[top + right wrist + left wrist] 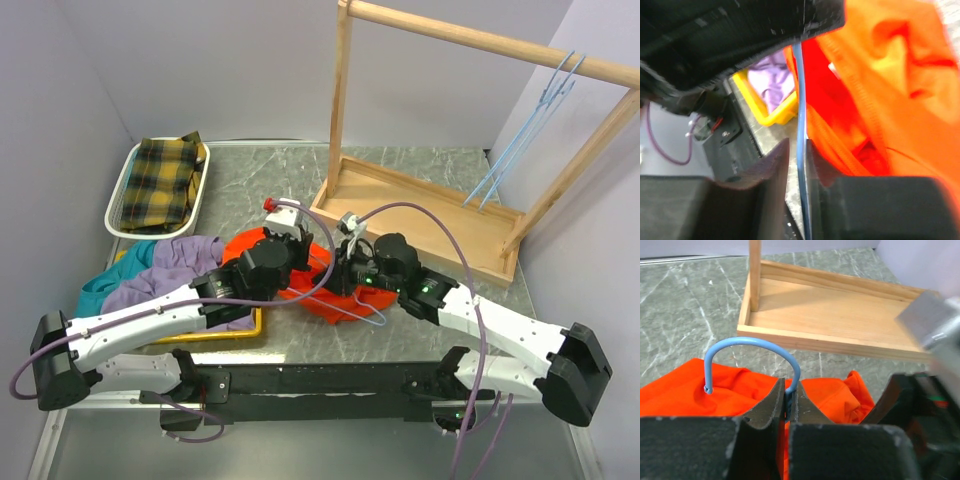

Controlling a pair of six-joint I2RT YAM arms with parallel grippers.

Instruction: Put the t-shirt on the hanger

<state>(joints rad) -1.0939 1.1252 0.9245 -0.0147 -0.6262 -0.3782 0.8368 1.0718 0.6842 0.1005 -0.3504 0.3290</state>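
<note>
Light-blue hanger (752,341) nipped by left hand (788,392); right hand (797,152) loosely around it; t-shirt (680,395) beneath.

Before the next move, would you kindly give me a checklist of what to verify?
1. Left gripper shut on the hanger, just under its hook: ok.
2. Right gripper straddles the hanger wire: ok; clamped: no.
3. Hanger threaded inside the t-shirt: cannot tell.
4. T-shirt apart from the purple garment: cannot tell; left arm hides it.
5. Spare hangers hang at the rail's right end: ok.
</note>
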